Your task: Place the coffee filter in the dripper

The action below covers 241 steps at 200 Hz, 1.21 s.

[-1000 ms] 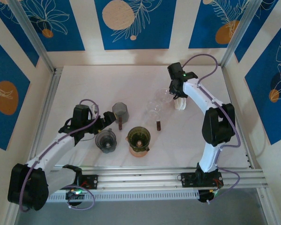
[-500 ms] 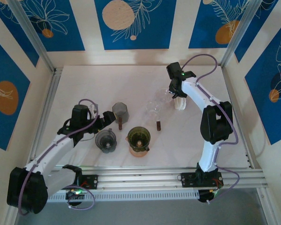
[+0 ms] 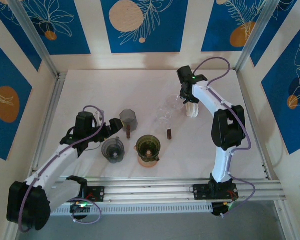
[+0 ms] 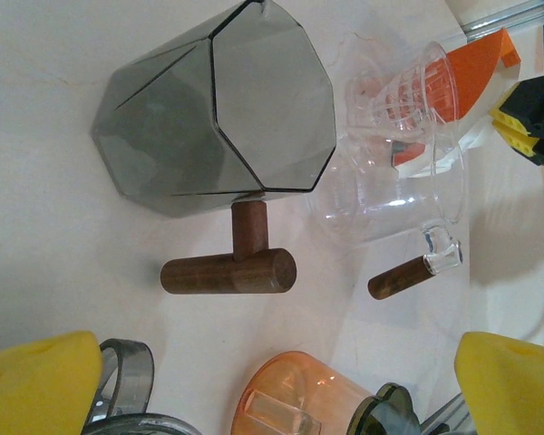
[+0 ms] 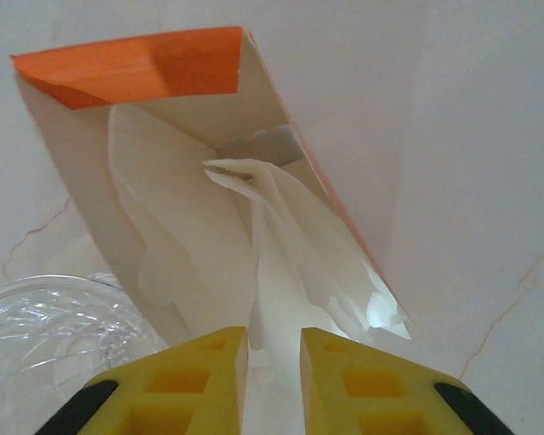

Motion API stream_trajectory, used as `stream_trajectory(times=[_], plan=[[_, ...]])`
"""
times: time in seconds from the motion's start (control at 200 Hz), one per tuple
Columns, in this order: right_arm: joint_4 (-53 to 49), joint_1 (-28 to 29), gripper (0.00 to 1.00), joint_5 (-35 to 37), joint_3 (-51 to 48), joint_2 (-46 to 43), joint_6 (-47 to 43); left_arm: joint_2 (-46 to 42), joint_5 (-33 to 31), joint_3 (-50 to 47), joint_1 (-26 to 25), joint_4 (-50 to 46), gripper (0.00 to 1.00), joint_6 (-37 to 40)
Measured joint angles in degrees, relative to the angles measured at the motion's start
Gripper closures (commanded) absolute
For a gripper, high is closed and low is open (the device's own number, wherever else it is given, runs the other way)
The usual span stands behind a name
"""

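Between the fingers [image 5: 199,376] of the right gripper [image 5: 273,339], not yet closed on it, a white coffee filter [image 5: 288,249].

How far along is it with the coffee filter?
Early: nothing is finished. The right end effector is about to close on a white paper coffee filter sticking out of its orange-flapped cardboard box. Still to do: gripping it and carrying it to a dripper. The open left end effector hovers by the smoky grey faceted glass cup.

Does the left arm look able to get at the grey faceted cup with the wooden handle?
Probably yes: the open left gripper faces the grey faceted cup, and nothing seems to stand between them.
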Motion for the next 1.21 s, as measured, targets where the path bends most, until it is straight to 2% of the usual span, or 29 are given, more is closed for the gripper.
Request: stream_trajectory(times=[0.14, 0.23, 0.58, 1.045, 1.206], plan=[[-0.4, -0.2, 0.89, 0.0, 0.0, 0.4, 0.3, 0.0, 0.0, 0.1, 0.0, -0.3, 0.0, 0.3], [-0.3, -0.2, 1.0, 0.0, 0.0, 0.4, 0.3, 0.0, 0.0, 0.1, 0.0, -0.3, 0.0, 0.5], [1.0, -0.1, 1.0, -0.1, 0.1, -0.2, -1.7, 0.0, 0.0, 0.1, 0.0, -0.5, 0.0, 0.9], [1.2, 1.7, 1.0, -0.3, 0.0, -6.6, -5.2, 0.8, 0.0, 0.1, 0.0, -0.4, 0.0, 0.9], [1.3, 1.1, 1.0, -4.1, -0.1, -6.4, -5.9, 0.8, 0.0, 0.1, 0.0, -0.4, 0.0, 0.8]])
